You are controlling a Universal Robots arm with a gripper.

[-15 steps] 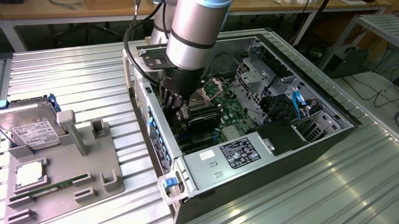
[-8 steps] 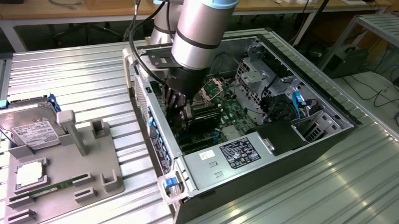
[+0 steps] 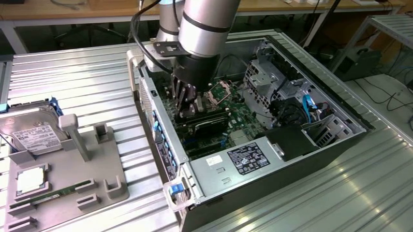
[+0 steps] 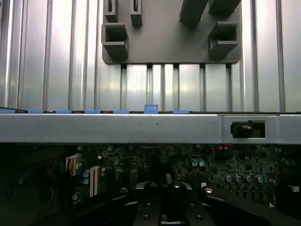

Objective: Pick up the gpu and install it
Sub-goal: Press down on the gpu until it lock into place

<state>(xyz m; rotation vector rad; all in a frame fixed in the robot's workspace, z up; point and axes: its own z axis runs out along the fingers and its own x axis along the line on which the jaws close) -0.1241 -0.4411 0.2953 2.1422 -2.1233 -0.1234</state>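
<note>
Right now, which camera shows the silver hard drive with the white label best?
The exterior view: the silver white-labelled hard drive stands in the grey holder tray at that view's left. The wrist view looks at the tray's bare slots and the open computer case.

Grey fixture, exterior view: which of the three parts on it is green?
The memory stick, a narrow strip lying in its slot. The hard drive is silver with a white label; the processor is a square silver chip.
</note>
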